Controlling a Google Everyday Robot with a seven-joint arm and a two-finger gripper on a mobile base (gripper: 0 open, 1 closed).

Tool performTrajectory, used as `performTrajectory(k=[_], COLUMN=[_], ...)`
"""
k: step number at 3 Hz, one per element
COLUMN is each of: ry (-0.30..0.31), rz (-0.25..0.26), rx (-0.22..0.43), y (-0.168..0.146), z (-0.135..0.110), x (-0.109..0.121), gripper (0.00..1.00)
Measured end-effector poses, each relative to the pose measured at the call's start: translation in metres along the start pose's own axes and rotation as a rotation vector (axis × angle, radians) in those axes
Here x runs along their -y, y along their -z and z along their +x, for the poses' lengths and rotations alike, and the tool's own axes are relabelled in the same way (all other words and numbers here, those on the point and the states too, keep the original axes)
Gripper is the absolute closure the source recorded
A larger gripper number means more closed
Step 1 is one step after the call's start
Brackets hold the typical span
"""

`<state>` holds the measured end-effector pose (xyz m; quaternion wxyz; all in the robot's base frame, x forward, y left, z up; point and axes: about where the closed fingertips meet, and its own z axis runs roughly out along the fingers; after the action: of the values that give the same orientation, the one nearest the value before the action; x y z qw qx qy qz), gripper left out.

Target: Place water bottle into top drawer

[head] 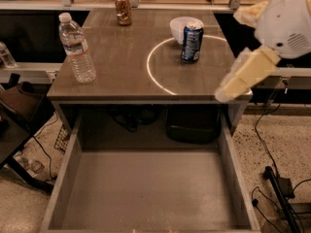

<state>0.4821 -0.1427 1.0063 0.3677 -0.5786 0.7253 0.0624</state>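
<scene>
Tall clear ribbed plastic water bottle (76, 50) stands upright at 10 o'clock on the grey-brown worktop (126, 76), not yet grasped. Cream gripper (229, 90) hovers at the 3 o'clock edge, well apart from it (released). Wide shallow grey top drawer (146, 188) sits open at 6 o'clock, ready to receive.

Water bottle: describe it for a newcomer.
Grey table above the open top drawer, end effector at its right edge. The water bottle stands near the left edge: the only clear, white-capped item, taller than the blue can and amber can.

The tool (234, 84) hangs at right, slanting down-left.
</scene>
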Motion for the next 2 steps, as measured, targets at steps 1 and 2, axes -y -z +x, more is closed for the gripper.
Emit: performTrajectory(k=[1,2], ry=[-0.052,-0.125], rz=[-0.019,-0.033], rx=[0.273,0.533], y=[-0.053,-0.084], z=[-0.052,-0.115], x=[0.018,0.022], gripper=[0.0,0.0])
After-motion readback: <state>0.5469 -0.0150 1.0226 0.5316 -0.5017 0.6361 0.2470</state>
